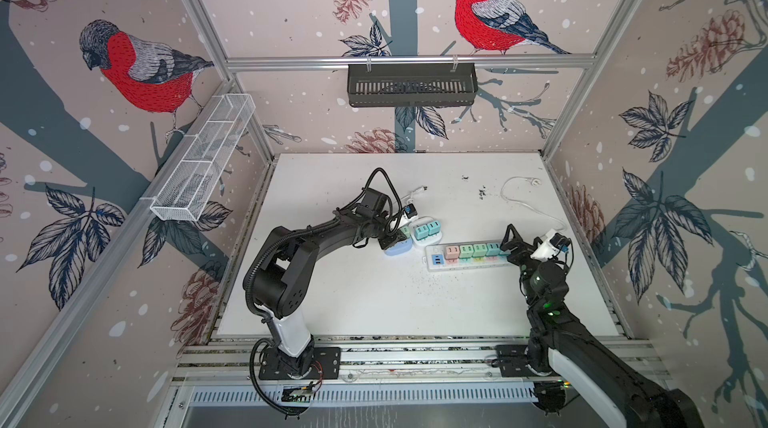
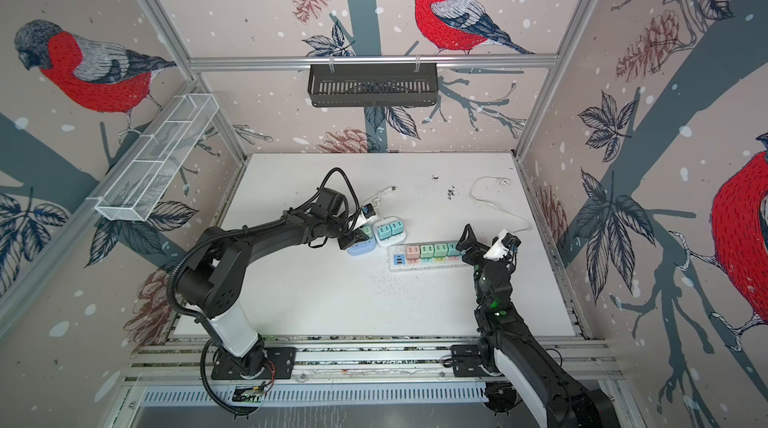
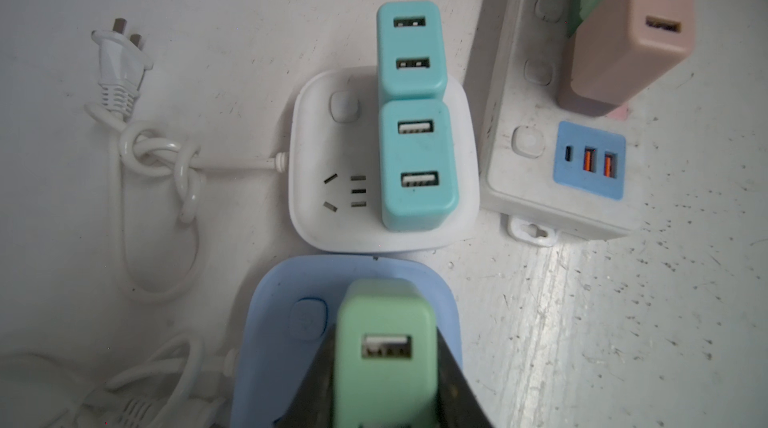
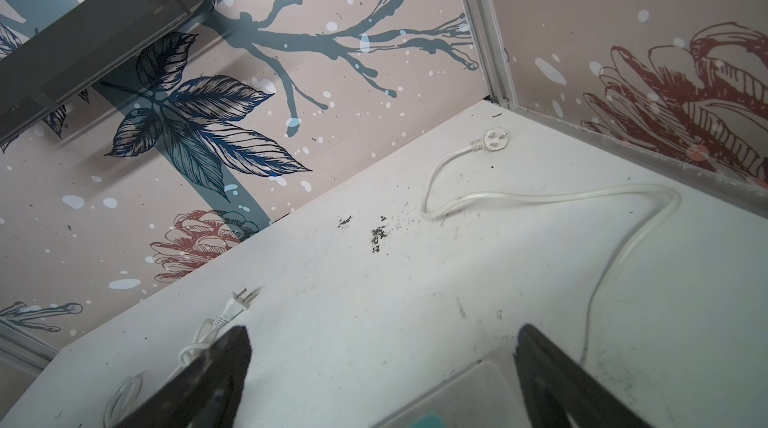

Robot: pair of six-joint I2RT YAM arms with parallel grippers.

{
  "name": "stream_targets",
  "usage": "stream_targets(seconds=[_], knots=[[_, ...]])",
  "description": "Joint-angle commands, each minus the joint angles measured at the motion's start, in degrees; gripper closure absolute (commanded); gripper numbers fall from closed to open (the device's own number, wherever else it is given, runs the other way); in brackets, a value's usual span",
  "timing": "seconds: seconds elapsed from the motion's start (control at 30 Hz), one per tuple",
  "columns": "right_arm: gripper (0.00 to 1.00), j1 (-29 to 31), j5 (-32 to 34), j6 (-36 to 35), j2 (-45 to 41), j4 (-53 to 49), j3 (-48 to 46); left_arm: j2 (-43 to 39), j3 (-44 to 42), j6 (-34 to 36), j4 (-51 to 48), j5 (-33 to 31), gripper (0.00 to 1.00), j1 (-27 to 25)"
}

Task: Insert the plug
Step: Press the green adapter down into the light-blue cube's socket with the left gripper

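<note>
Left gripper (image 3: 384, 372): pinching the green charger (image 3: 386, 322), which stands on the blue socket block (image 3: 274, 301).
White socket block (image 3: 316, 135): just beside; holds two teal chargers (image 3: 417, 164).
Power strip (image 3: 515, 180): carries a row of pastel chargers (image 1: 473, 250).
Right gripper (image 4: 384, 334): spread wide at the strip's right end.
Table (image 1: 374, 301): open room toward the front edge.

The right gripper (image 4: 382, 334) hangs spread wide over the white table (image 4: 415, 280) — a power strip (image 4: 469, 397) shows between its black fingers (image 4: 216, 372). Farther off lie a round plug (image 4: 494, 140) on a long cord (image 4: 561, 197) and, well apart, a two-pin plug (image 4: 239, 301).
</note>
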Motion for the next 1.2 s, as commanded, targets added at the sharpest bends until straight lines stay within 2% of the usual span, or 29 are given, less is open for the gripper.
stream_targets(seconds=[0.0, 0.23, 0.4, 0.97, 1.17], knots=[[0.00, 0.01, -0.03, -0.49, 0.03, 0.80, -0.92, 1.10, 0.82, -0.65, -5.89, -2.22, 1.00, 0.14], [0.00, 0.01, 0.02, -0.54, 0.01, 0.74, -0.92, 0.53, 1.87, -0.66, -12.04, -0.59, 1.00, -0.04], [0.00, 0.03, 0.11, -0.49, 0.10, 0.82, -0.91, 0.83, 3.59, -1.70, -16.85, -2.23, 1.00, -1.46], [0.00, 0.03, -0.10, -0.61, 0.74, 0.90, -0.68, 2.69, 0.05, 2.73, -10.86, 1.83, 1.00, 1.09], [0.00, 0.03, -0.05, -0.51, -0.33, 0.64, -1.08, 2.90, 1.68, 1.25, -13.23, -1.14, 1.00, 1.06]])
